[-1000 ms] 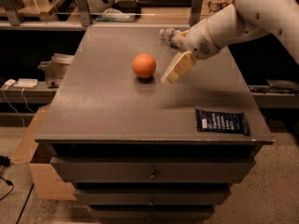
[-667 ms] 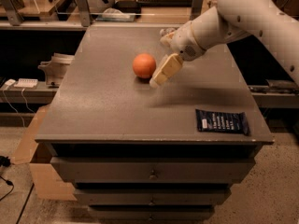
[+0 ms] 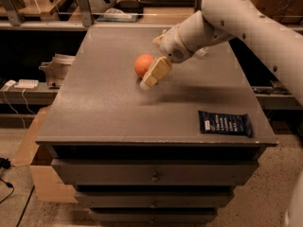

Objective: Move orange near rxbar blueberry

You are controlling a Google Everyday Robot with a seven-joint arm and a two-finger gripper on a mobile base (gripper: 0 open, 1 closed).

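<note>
The orange (image 3: 142, 64) is a round orange fruit on the grey table top (image 3: 109, 112), left of centre. The gripper (image 3: 152, 76) hangs from the white arm that reaches in from the upper right; its tan fingers (image 3: 157, 71) sit right against the orange's right side and partly cover it. The rxbar blueberry (image 3: 225, 123), a flat dark navy wrapper with small white print, lies flat near the table's front right corner, well apart from the orange and the gripper.
The table is a drawer cabinet with its front edge (image 3: 156, 142) below the bar. A clear plastic object (image 3: 201, 52) lies at the back, behind the arm. Shelves (image 3: 61, 18) run behind and to the left. A cardboard box (image 3: 33, 174) stands on the floor at left.
The arm has swung left and the gripper has closed in on the orange, from a gap beside it to right against its right side. The orange and bar have not moved.
</note>
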